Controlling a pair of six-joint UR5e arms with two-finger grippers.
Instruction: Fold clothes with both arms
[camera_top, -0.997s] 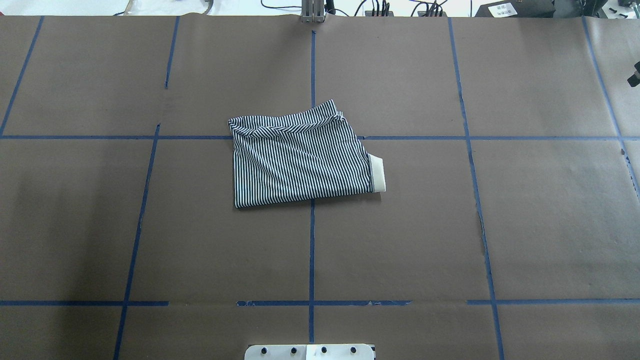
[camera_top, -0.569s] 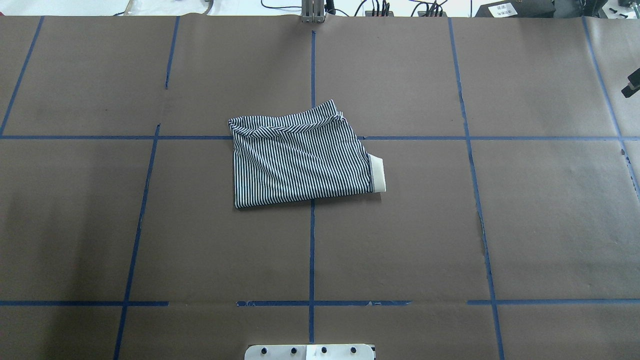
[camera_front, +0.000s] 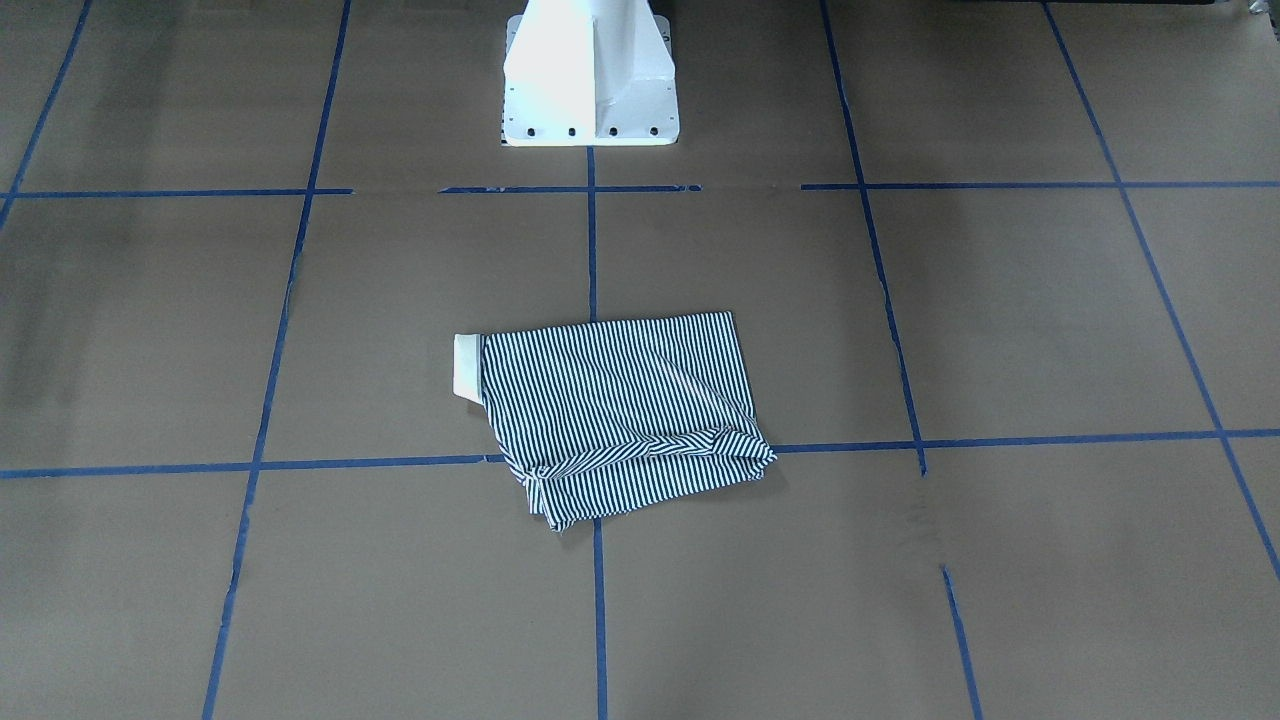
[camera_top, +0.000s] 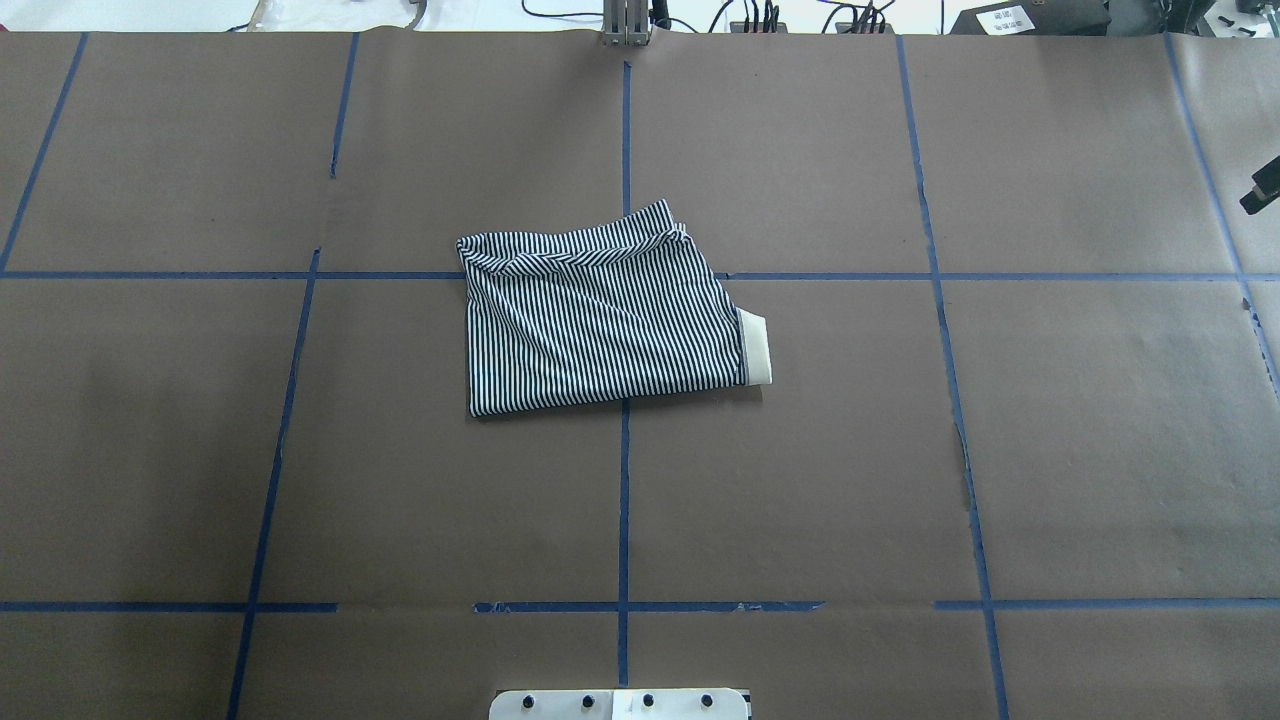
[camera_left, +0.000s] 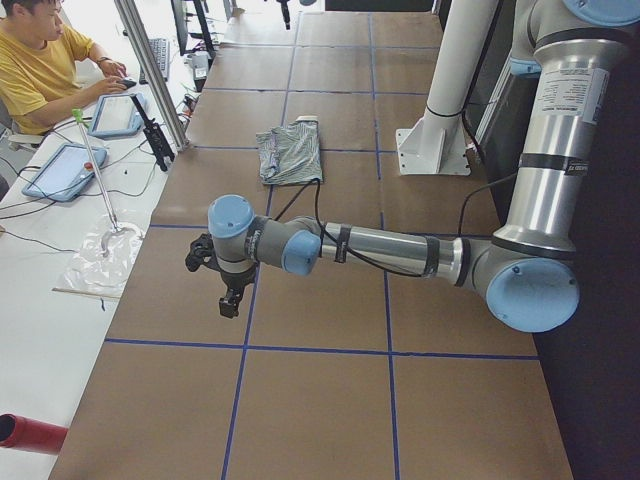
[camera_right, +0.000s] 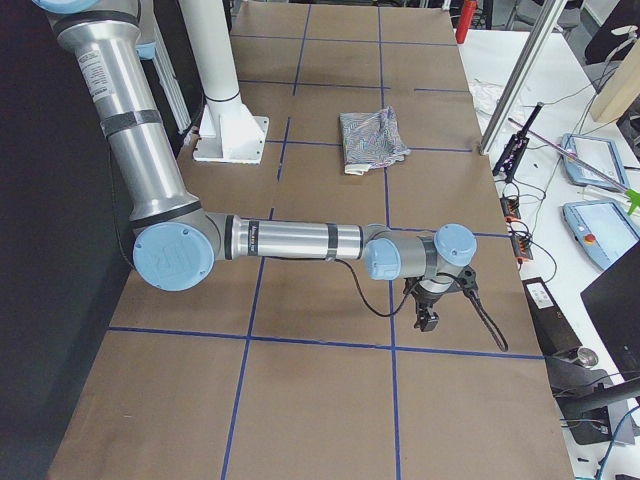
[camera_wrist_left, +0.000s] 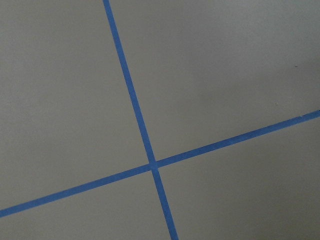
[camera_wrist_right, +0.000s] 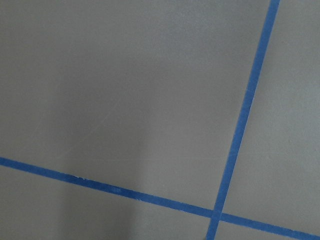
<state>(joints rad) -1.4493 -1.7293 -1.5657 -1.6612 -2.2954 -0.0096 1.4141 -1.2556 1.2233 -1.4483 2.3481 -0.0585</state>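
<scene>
The striped polo shirt lies folded into a rough rectangle at the table's middle, with its cream collar sticking out on the right. It also shows in the front view and both side views. My left arm stretches far out to the left, its gripper pointing down over bare paper, far from the shirt. My right arm stretches far right, its gripper also over bare paper, only a black sliver overhead. I cannot tell whether either is open or shut.
Brown paper with blue tape lines covers the table. The white pedestal base stands at the robot's side. A metal post stands at the far edge. An operator with tablets sits beyond the far edge.
The black part of the right gripper at the overhead view's right edge has slid a little toward the robot. The shirt has not moved.
</scene>
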